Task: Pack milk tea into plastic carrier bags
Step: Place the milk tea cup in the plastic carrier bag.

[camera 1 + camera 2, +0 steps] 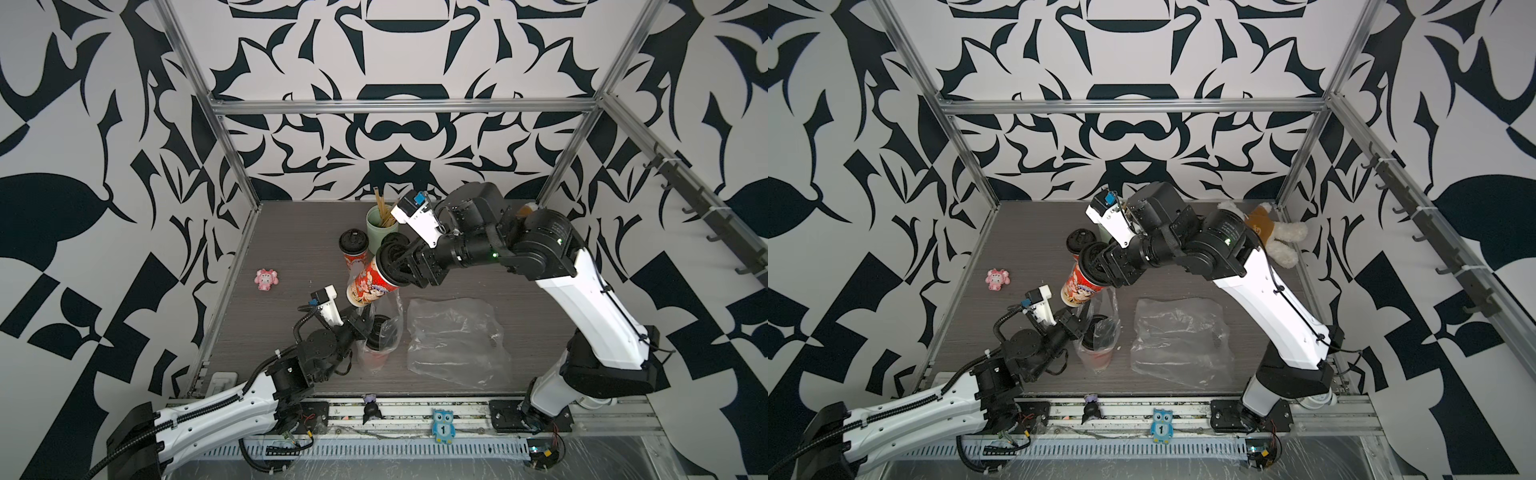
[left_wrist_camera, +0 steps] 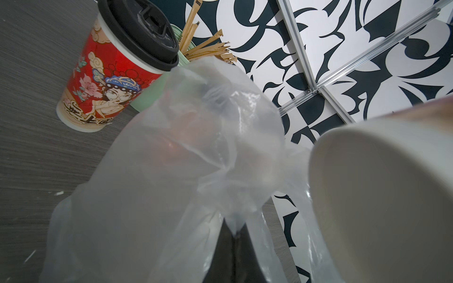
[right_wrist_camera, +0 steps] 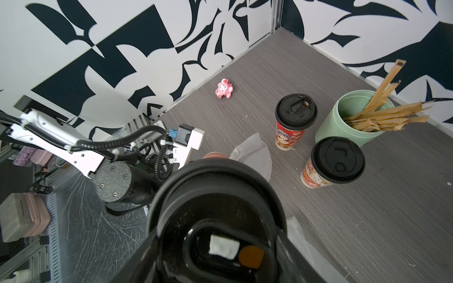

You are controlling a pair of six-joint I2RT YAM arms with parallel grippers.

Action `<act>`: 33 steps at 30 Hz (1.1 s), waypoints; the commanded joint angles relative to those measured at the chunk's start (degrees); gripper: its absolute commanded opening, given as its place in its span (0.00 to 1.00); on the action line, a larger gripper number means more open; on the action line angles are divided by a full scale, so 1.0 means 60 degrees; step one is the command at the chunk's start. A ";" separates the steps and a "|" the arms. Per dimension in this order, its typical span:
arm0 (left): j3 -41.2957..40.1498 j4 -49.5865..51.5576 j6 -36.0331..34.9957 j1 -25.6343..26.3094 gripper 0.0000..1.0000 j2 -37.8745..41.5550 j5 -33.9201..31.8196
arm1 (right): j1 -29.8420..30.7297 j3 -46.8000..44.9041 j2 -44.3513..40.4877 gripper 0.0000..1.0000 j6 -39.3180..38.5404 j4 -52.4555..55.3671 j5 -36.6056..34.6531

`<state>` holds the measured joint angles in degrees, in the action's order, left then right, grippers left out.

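My right gripper (image 1: 390,266) is shut on the black lid of a red milk tea cup (image 1: 370,284). The cup hangs tilted, its white bottom (image 2: 380,196) just above the upright plastic carrier bag (image 1: 384,332). My left gripper (image 1: 368,322) is shut on that bag's rim (image 2: 235,220), pinching the film. Inside the bag stands a cup with a black lid (image 1: 379,332). Two more lidded cups (image 3: 295,122) (image 3: 335,164) stand on the table near the back. A second bag (image 1: 453,336) lies flat to the right.
A mint-green cup of sticks (image 1: 380,224) stands behind the cups. A pink pig toy (image 1: 266,279) lies at the left. A plush toy (image 1: 1275,237) sits in the back right corner. An owl tag (image 1: 442,426) is on the front rail.
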<state>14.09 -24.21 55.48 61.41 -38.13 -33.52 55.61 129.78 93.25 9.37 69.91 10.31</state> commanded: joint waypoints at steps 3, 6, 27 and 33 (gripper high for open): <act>-0.0136 0.0280 0.0043 0.0026 0.00 0.0201 -0.0215 | 0.0047 -0.0330 -0.0078 0.36 0.0095 -0.0519 -0.1068; -0.0136 0.0369 0.0061 0.0027 0.00 0.0261 -0.0218 | 0.0047 -0.0344 0.0107 0.35 0.0006 -0.0504 -0.1476; -0.0148 0.0632 0.0156 0.0034 0.00 0.0368 -0.0306 | 0.0030 -0.0033 0.1770 0.32 -0.0389 -0.0792 -0.1686; -0.0173 0.0621 0.0210 0.0031 0.00 0.0338 -0.0360 | -0.0089 0.0607 0.2361 0.29 -0.0404 -0.0405 -0.1315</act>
<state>14.06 -21.12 55.75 61.41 -36.42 -34.61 55.51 129.91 108.25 7.40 67.22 1.08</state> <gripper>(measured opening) 0.044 0.645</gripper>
